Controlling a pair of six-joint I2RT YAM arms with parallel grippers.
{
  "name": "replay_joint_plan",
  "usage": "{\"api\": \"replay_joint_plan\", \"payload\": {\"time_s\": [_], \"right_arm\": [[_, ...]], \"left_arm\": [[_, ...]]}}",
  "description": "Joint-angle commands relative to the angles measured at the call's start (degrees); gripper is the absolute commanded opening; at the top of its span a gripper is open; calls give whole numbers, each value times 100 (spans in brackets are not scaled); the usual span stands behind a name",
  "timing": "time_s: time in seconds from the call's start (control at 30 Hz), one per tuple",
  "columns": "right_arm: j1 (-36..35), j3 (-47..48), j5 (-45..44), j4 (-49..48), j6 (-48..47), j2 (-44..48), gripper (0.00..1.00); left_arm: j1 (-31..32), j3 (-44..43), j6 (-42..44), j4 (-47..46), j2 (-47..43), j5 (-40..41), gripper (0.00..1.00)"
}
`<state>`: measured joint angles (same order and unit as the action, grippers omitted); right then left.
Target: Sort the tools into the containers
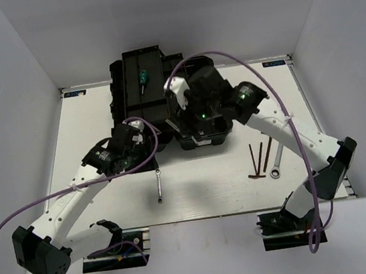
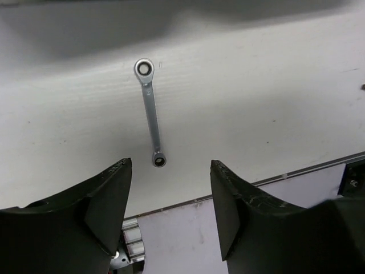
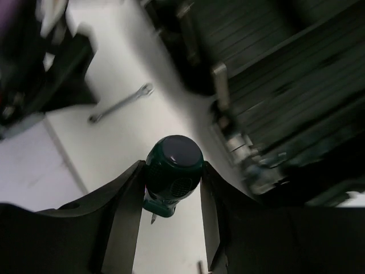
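Table (image 1: 209, 181): white work surface that carries the toolbox and the loose tools.
Toolbox (image 1: 154, 97): black, at the far middle of the table, with its compartments open to the overhead view.
Right gripper (image 3: 171, 169): clamped on the held screwdriver and raised close to the toolbox's right half.
Left gripper (image 2: 169, 171): jaws spread with nothing between them, poised above the small wrench.
Larger wrench (image 1: 277, 158): silver, lying on the table right of centre, just beside the hex keys. Unsorted.
Small wrench (image 1: 159, 186): silver, lying on the table near the left arm and well apart from the other loose tools. Unsorted, and probably the left arm's next pick.
Hex keys (image 1: 258, 161): three thin reddish-brown L-shapes, close together on the table. Unsorted.
Stowed screwdriver (image 1: 141, 77): green handle, lying in the long left compartment. Sorted.
Held screwdriver (image 3: 174, 160): green handle pinched between the right fingers, tip pointing down, not yet in a compartment.
Progress: one tool of seven is stowed and a second is on its way. Both wrenches and all three hex keys remain, so the task looks less than half done.
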<state>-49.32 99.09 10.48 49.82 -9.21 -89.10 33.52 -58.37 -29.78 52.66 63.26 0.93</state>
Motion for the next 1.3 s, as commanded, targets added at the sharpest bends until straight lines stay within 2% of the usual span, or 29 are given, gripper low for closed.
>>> {"api": "replay_joint_plan", "payload": {"time_s": [0.0, 0.07, 0.23, 0.3, 0.4, 0.43, 0.63, 0.87, 1.0, 1.13, 1.17, 1.27], "right_arm": [[265, 819, -704, -356, -256, -396, 0], [467, 1076, -933, -709, -213, -878, 0], [661, 3297, -925, -1280, 367, -2423, 0], [836, 3529, -829, -1527, 533, -2647, 0], [906, 2962, -513, -2963, 701, -2753, 0], [898, 2906, -451, -3117, 719, -2753, 0], [1003, 3433, -336, -3224, 1140, -3342, 0], [1012, 3336, -187, -3610, 1246, -3315, 0], [1047, 3258, -327, -3506, 1325, -3517, 0], [1100, 3020, -301, -3374, 1343, -3562, 31], [1126, 2950, -292, -3278, 1334, -3570, 45], [1162, 2914, -240, -3207, 1317, -3501, 61]], "left_arm": [[94, 281, -292, -458, -174, 47, 68], [146, 405, -352, -642, -104, 48, 68], [251, 599, -406, -837, 19, 100, 68], [252, 721, -467, -837, -60, 153, 68], [304, 888, -520, -837, -288, 153, 68], [304, 889, -520, -837, -288, 153, 68], [304, 1144, -634, -784, -534, 153, 68], [357, 1311, -749, -837, -658, 206, 68], [357, 1311, -749, -889, -587, 206, 70], [410, 1258, -749, -950, -482, 259, 71], [410, 1258, -696, -951, -482, 259, 72], [462, 1258, -626, -1004, -289, 259, 74]]}}
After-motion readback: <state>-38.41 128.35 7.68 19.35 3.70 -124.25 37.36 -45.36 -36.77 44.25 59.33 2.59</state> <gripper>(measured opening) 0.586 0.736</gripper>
